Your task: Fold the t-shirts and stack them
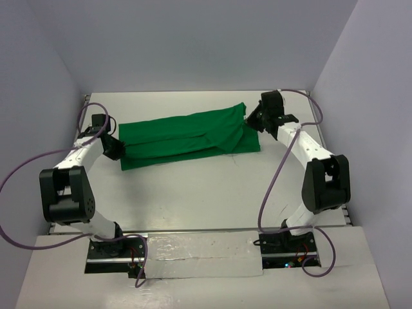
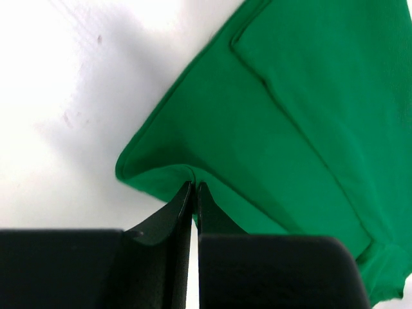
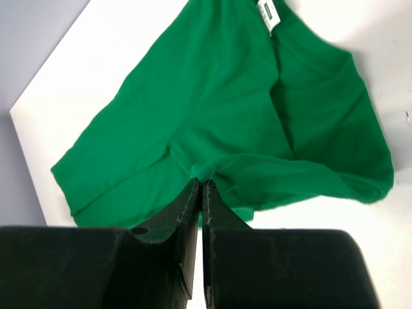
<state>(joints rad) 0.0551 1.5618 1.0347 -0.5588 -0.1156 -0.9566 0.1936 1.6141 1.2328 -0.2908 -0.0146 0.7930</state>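
A bright green t-shirt (image 1: 187,135) lies stretched lengthwise across the far half of the white table, folded into a long band. My left gripper (image 1: 119,149) is at its left end, shut on the t-shirt's edge (image 2: 193,177), which puckers between the fingertips. At the band's right end my right gripper (image 1: 252,121) is shut on a pinched bunch of the t-shirt (image 3: 205,170). The white neck label (image 3: 269,14) shows at the top of the right wrist view. Cloth near the right end is rumpled.
The white table (image 1: 206,193) is walled by pale panels on the left, back and right. Purple cables (image 1: 270,193) loop beside both arms. Both arm bases sit on a taped strip at the near edge (image 1: 199,254).
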